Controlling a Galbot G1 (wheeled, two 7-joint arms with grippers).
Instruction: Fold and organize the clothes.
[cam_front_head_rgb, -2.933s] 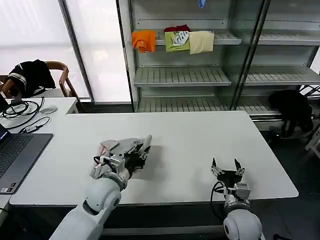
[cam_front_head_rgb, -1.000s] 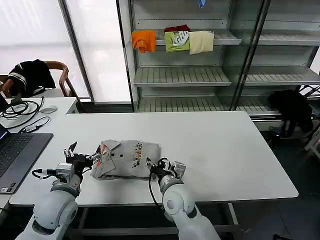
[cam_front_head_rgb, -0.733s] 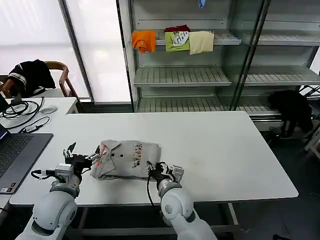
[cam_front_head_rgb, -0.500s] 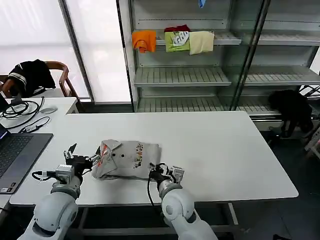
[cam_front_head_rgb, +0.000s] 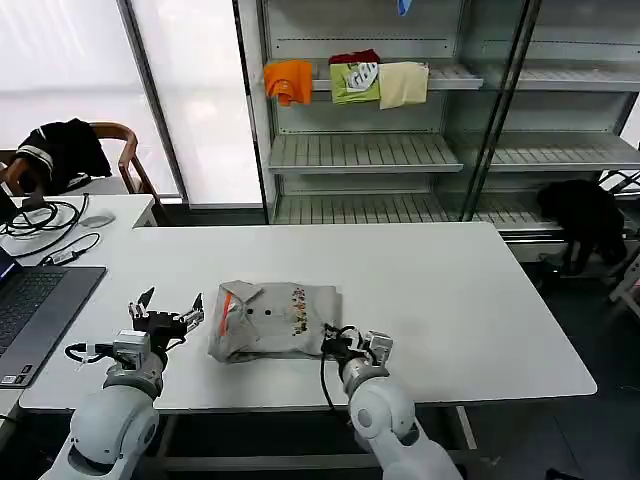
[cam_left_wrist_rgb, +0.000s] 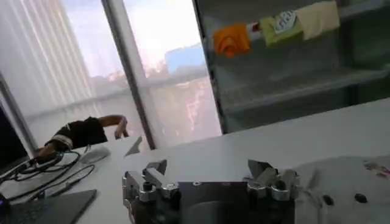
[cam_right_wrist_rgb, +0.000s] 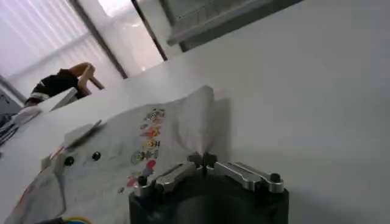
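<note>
Here the folded grey shirt (cam_front_head_rgb: 275, 320) was found lying on the white surface (cam_front_head_rgb: 450, 300), toward its near edge, collar with orange trim turned to the robot's left and the small chest print facing up. The right gripper (cam_front_head_rgb: 348, 347) was placed at the shirt's near right corner; in the right wrist view its fingers (cam_right_wrist_rgb: 177, 172) were seen brought together until the tips met, at the cloth's edge. Whether any cloth was pinched between them could not be told. The left gripper (cam_front_head_rgb: 165, 318) was held just beside the collar end, apart from the cloth, its fingers (cam_left_wrist_rgb: 156, 169) spread wide and holding nothing.

Risks judged from this arrangement:
- The fold could be dragged open if the right gripper were drawn away with the hem caught in it; only one corner would be loaded.
- The bundle could be slid toward the near edge of the surface, which was close.
- The collar could be rucked up if the open left fingers were driven in low.

Orange, green and cream garments (cam_front_head_rgb: 345, 80) were noted on a shelf behind, well apart.
</note>
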